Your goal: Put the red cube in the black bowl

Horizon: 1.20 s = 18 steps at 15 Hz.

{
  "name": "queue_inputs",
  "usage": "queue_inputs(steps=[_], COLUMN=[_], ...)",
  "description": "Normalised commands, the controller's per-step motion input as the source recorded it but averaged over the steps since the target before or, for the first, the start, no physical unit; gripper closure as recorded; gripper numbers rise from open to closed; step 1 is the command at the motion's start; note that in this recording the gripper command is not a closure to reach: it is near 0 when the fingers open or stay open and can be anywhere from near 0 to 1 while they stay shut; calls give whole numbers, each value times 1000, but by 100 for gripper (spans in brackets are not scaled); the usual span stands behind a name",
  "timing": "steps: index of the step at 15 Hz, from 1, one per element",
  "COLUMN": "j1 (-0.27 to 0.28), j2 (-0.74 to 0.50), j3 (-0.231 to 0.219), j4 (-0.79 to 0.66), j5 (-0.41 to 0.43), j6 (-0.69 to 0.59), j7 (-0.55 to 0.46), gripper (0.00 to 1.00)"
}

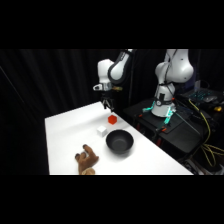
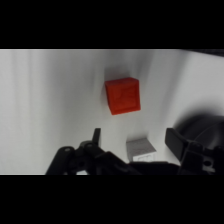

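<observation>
Item one: the gripper [image 1: 106,104], which we find hanging above the far part of the white table [image 1: 65,135], just beyond the red cube [image 1: 112,119] and clear of it. In the wrist view its two fingers [image 2: 96,136] rise from the bottom edge with a wide gap between them, so we record the jaws as parted and holding nothing; the side view does not settle this.

Item two: the red cube, resting on the table surface, far of the black bowl [image 1: 119,141] and near it, not inside. The wrist view shows it [image 2: 123,95] ahead of the fingers, with bare table all around it.

Item three: the black bowl, upright at the right side of the table. In the wrist view we see only a dark blurred mass [image 2: 202,127] at the right.

Item four: a white cube [image 1: 102,130], just left of the bowl and near of the red cube; the wrist view places it [image 2: 140,148] between the fingers.

Item five: a brown hand-shaped object [image 1: 87,160] at the near edge, seen in the side view only.
</observation>
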Motion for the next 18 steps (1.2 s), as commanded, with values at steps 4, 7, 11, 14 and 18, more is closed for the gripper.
queue_inputs(steps=[4,7,11,14,18], j1=[-181,-186,-209,-234,-192], j2=[193,272,257,212,183], j3=[147,197,226,206,159], j4=[24,77,95,146,143], j5=[292,201,116,31,-49], j6=[238,236,206,144,119], j7=[-450,-328,-244,-184,-82], gripper=[0,0,0,0,100])
